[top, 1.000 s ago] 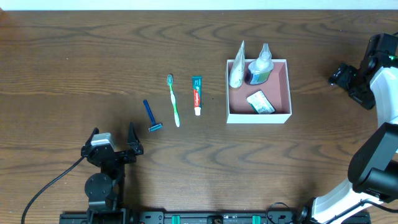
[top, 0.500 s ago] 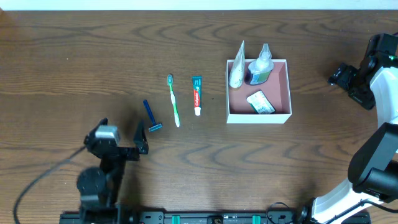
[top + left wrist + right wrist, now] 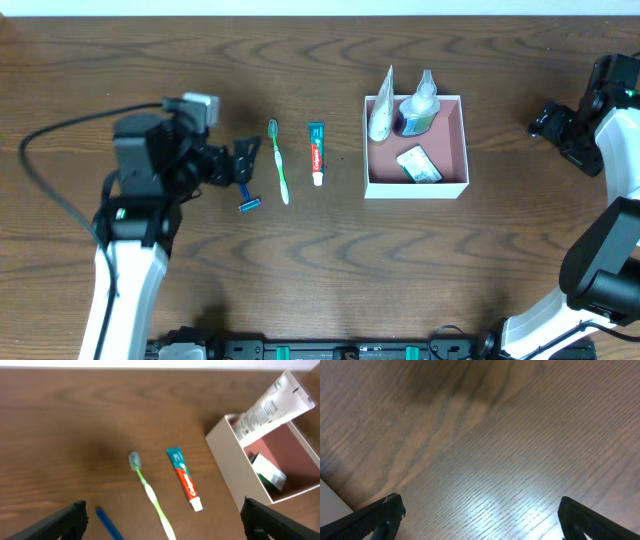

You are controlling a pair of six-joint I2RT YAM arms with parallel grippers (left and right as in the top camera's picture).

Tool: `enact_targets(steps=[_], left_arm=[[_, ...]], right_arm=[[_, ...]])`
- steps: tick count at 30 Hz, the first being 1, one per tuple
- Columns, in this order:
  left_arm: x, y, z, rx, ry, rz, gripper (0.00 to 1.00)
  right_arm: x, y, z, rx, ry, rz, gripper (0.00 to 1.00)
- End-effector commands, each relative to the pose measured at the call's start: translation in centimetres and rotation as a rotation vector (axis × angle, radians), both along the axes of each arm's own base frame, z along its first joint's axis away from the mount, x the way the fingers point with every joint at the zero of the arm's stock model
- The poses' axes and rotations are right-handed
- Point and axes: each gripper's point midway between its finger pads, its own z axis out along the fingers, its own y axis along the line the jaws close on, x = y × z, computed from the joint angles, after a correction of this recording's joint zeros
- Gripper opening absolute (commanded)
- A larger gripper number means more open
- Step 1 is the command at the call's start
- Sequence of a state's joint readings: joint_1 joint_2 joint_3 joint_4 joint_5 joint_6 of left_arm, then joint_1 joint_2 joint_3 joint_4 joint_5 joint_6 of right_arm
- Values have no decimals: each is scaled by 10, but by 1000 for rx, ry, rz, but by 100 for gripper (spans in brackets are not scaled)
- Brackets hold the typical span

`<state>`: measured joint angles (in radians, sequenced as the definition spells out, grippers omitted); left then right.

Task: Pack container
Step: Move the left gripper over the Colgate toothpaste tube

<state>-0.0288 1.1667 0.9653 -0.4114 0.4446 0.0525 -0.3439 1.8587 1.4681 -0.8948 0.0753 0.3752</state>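
Observation:
The container (image 3: 415, 189), white-walled with a pink inside, stands right of centre. It holds a white tube (image 3: 381, 110), a clear bottle (image 3: 420, 105) and a green-and-white packet (image 3: 419, 164). To its left lie a toothpaste tube (image 3: 317, 152), a green toothbrush (image 3: 279, 165) and a blue razor (image 3: 243, 188). My left gripper (image 3: 241, 162) hangs open high above the razor's handle. In the left wrist view the razor (image 3: 107, 524), toothbrush (image 3: 150, 492) and toothpaste (image 3: 183, 478) lie between the spread fingers of that gripper (image 3: 162, 522), and the container (image 3: 225, 460) is at right. My right gripper (image 3: 550, 128) is open, right of the container.
The table is dark wood. In the right wrist view only bare wood lies between the open fingers of the right gripper (image 3: 479, 515), with a white corner (image 3: 330, 497) at lower left. The left arm's black cable (image 3: 60, 135) loops over the table's left side.
My left arm has swung from the table's near edge up to the razor and toothbrush, its gripper staying open. The right arm and all objects have not moved.

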Motion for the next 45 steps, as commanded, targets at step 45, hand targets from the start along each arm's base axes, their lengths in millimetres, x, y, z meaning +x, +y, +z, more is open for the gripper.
enact_targets(steps=[45], left_arm=[[37,-94,-163,224,502,244,98]], right_arm=[[-1,0,-5,5,9,-14,99]])
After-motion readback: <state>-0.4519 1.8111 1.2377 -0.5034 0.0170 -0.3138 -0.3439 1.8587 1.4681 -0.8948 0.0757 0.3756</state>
